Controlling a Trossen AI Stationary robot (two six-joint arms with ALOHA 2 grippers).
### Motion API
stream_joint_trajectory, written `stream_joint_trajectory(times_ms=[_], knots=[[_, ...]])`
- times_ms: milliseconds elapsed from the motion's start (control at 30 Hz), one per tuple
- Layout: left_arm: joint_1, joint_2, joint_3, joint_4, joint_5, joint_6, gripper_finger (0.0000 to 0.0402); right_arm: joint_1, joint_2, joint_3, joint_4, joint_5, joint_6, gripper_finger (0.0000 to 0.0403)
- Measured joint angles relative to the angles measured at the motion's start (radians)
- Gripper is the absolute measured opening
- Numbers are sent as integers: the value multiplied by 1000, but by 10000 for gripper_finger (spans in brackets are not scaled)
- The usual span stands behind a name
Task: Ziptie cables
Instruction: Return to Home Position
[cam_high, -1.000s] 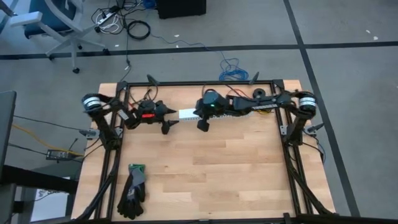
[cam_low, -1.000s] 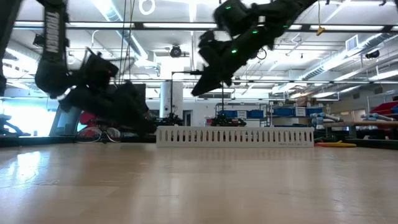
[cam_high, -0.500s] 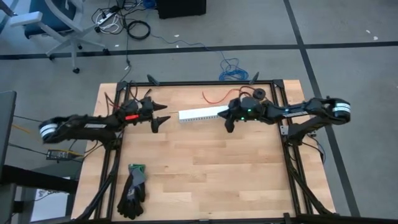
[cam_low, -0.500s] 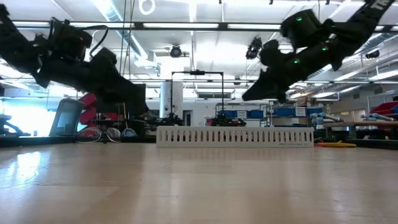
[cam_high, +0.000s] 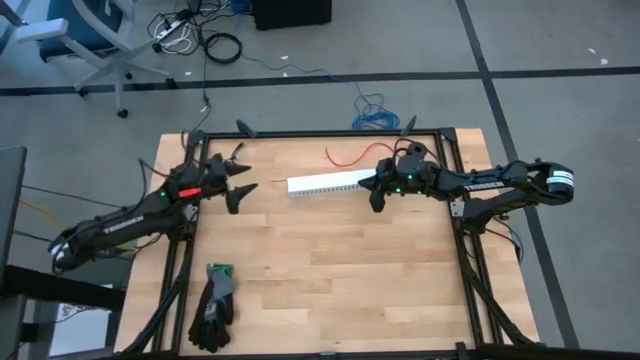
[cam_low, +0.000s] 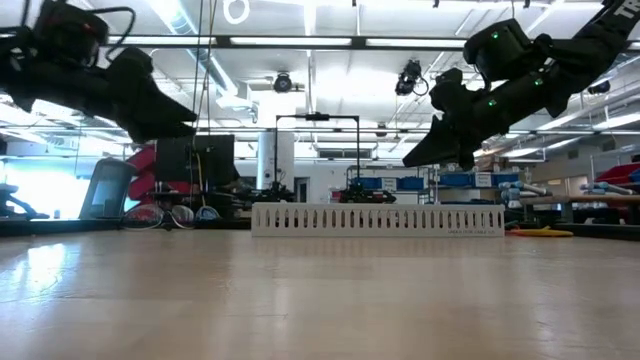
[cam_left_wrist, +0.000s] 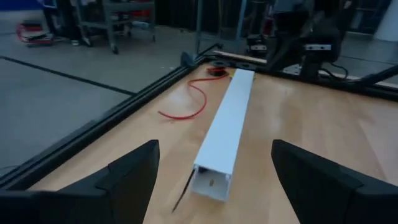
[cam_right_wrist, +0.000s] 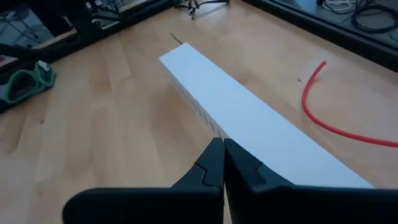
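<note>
The cables show on the floor in the high view. A white slotted channel (cam_high: 325, 183) lies flat on the wooden table near its far edge, also seen in the low view (cam_low: 378, 220). My left gripper (cam_high: 243, 185) hangs open in the air off the channel's left end (cam_left_wrist: 211, 180), pointing along it; its fingers (cam_left_wrist: 134, 180) are clear of it. My right gripper (cam_high: 375, 203) is shut and hovers above the channel's right part (cam_right_wrist: 249, 124), its tip (cam_low: 410, 160) well above the channel.
A single red wire (cam_high: 345, 155) curls on the table behind the channel. A thin dark strip (cam_left_wrist: 180, 199) lies at the channel's left end. Dark gloves (cam_high: 215, 305) lie near the front left corner. A black frame (cam_high: 320, 133) edges the table.
My left gripper has risen and drawn back toward the table's left edge, still open. My right gripper, still shut, has swung from over the channel's left part toward the table's right edge and come down a little, rolling as it went. The channel has not moved.
</note>
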Motion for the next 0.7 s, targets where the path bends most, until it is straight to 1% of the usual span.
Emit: stream_joint_trajectory(times_ms=[67, 200, 400, 500, 600, 700], knots=[[0, -90, 0, -69, -6, 0, 321, 1, 0, 0, -1, -4, 0, 0], [0, -244, -22, -107, -12, -2, 321, 1, 0, 0, -1, -7, 1, 0], [-1, -402, -89, -178, -50, -15, 321, 1, 0, 0, -1, -11, 15, 0], [-13, -431, -113, -153, -48, -32, 321, 1, 0, 0, -2, -28, 21, 0], [-33, -429, -115, -140, 5, 0, 321, 5, 0, 0, -4, -35, 34, 0], [-50, -428, -115, -144, -5, 21, 321, 6, 0, 0, -5, -36, 34, 0]])
